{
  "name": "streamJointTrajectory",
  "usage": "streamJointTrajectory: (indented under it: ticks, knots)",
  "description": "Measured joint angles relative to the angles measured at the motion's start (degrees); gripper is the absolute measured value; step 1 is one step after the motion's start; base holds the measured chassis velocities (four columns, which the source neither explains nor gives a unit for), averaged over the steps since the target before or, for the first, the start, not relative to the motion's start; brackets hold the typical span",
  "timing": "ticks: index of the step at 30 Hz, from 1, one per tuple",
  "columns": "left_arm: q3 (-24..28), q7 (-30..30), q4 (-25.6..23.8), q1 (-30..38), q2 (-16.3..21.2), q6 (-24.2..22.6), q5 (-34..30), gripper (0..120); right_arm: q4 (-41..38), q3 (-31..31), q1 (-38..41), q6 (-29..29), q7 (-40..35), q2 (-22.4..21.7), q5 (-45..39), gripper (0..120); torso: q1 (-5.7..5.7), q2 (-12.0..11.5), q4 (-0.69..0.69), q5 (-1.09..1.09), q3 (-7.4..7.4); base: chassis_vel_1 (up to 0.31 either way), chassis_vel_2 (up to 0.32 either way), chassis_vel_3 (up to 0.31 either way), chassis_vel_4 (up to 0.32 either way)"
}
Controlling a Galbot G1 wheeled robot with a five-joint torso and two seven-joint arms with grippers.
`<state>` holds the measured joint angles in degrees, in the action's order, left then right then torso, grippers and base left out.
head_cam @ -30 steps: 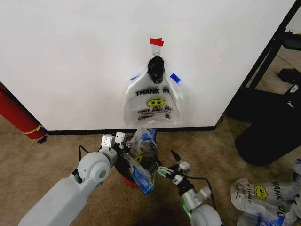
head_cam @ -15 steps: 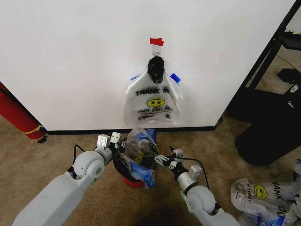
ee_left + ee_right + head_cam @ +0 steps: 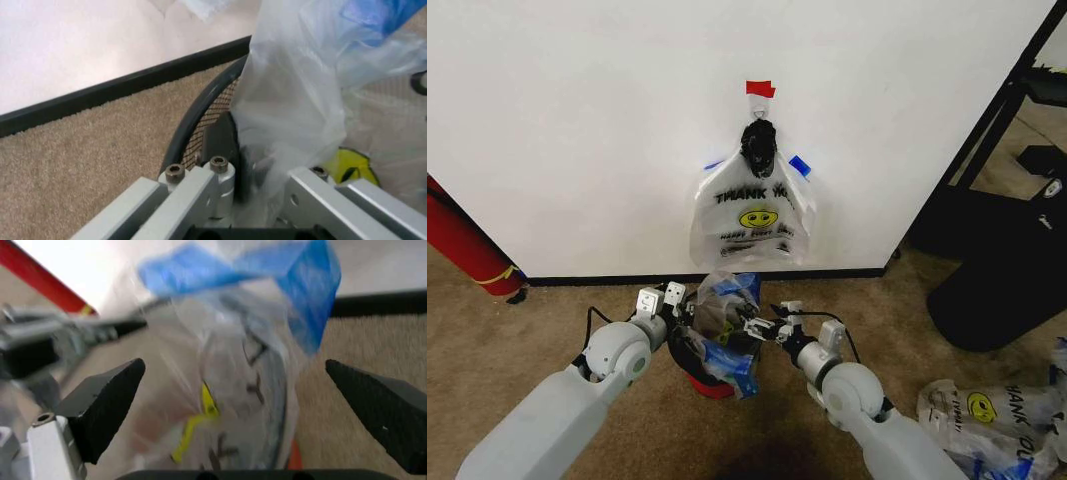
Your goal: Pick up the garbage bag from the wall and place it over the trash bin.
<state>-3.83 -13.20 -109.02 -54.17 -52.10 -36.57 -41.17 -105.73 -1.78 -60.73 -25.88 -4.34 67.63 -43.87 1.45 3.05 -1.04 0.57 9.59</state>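
- Left gripper (image 3: pixel 679 308): I see it at the trash bin's left rim. In the left wrist view its closed fingers (image 3: pixel 220 185) are beside the rim, with the garbage bag (image 3: pixel 293 100) film passing between them; from what I can see they pinch the plastic between themselves.
- Right gripper (image 3: pixel 757 330): it sits at the bin's right side, pointing toward the left gripper. In the right wrist view its two black fingertips (image 3: pixel 107 400) are spread wide apart, with the bag in front of the gap — no contact visible.
- Garbage bag (image 3: pixel 722 320): translucent white plastic with blue tape patches and a yellow mark, bunched up in and above the bin mouth between the two grippers. One blue-taped part hangs over the front of the bin.
- Trash bin (image 3: pixel 712 385): black wire-mesh with a red base, standing on the carpet (image 3: pixel 547 330) just in front of the wall. Its dark rim (image 3: pixel 200 115) and mesh show beside the bag in the left wrist view.
- Wall (image 3: pixel 577 120): plain white with a black baseboard strip (image 3: pixel 607 280) along the floor. A second bag (image 3: pixel 749 215), printed THANK YOU with a yellow smiley, hangs on it by its bunched black top from a pale hook (image 3: pixel 758 145) under a red tape piece (image 3: pixel 760 89).
- Surroundings: a red cylinder (image 3: pixel 462 240) leans at the wall's left end; more printed bags (image 3: pixel 987 415) lie on the carpet at the right.
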Motion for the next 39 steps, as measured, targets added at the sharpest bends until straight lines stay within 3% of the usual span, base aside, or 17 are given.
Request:
streamJointTrajectory:
  ticks: [8, 12, 16, 20, 26, 28, 31, 33, 36, 39]
  knots:
    - [-0.57, 0.02, -1.87, -1.85, -0.18, 0.29, 1.08, 0, 3.43, 3.18, 3.63, -3.46, -2.76, 1.81, 0.45, 95, 0.00, 0.00, 0.01, 0.00, 0.00, 0.000, 0.000, 0.000, 0.000]
    - [-0.87, 0.00, -2.59, -2.83, -0.04, 0.48, 1.21, 0, 3.80, 3.56, 4.62, -7.56, -5.97, 2.80, 0.17, 79, 0.00, 0.00, 0.00, 0.00, 0.00, 0.000, 0.000, 0.000, 0.000]
    - [-1.09, -0.04, -2.68, -3.17, 0.07, 0.72, 1.30, 0, 3.79, 3.39, 4.64, -8.85, -6.04, 2.92, 0.13, 68, 0.00, 0.00, 0.00, 0.00, 0.00, 0.000, 0.000, 0.000, 0.000]
    - [-1.07, -0.17, -2.66, -3.64, -0.12, 1.16, 1.66, 0, 4.27, 2.49, 4.48, -10.13, -5.75, 3.34, 0.52, 49, 0.00, 0.00, 0.00, 0.00, -0.01, 0.000, 0.000, 0.000, 0.000]
    - [-0.99, -0.23, -2.98, -4.40, -0.17, 2.20, 2.00, 0, 4.08, 2.00, 3.45, -10.23, -5.75, 3.62, 1.47, 27, 0.00, 0.01, -0.01, 0.01, -0.01, 0.000, 0.000, 0.000, 0.000]
    - [-1.01, -0.23, -3.17, -4.61, -0.16, 2.43, 2.13, 0, 3.96, 2.00, 3.31, -10.16, -5.98, 3.63, 1.52, 26, 0.00, 0.01, -0.01, 0.01, -0.01, 0.000, 0.000, 0.000, 0.000]
    - [-1.33, -0.16, -4.84, -6.54, -0.04, 3.90, 3.11, 0, 3.25, 2.37, 2.33, -8.37, -8.52, 3.92, 1.50, 11, 0.00, 0.00, -0.01, 0.00, -0.01, 0.000, 0.000, 0.000, 0.000]
    - [-1.67, 0.21, -6.22, -8.49, -0.02, 5.35, 5.16, 0, 2.83, 2.73, 1.65, -6.87, -11.02, 4.31, 1.42, 3, 0.00, 0.01, 0.00, 0.00, -0.01, 0.000, 0.000, 0.000, 0.000]
    - [-2.05, 0.48, -7.54, -10.90, -0.01, 7.16, 8.09, 0, 2.44, 3.06, 0.88, -5.10, -13.79, 4.71, 1.34, 0, -0.01, 0.01, 0.00, 0.00, -0.01, 0.000, 0.000, 0.000, 0.000]
    - [-3.10, 0.98, -9.51, -15.17, 0.02, 11.30, 15.83, 0, 1.79, 3.31, -0.33, -2.51, -18.03, 5.29, 1.28, 0, -0.01, 0.00, 0.02, -0.01, -0.01, 0.000, 0.000, 0.000, 0.000]
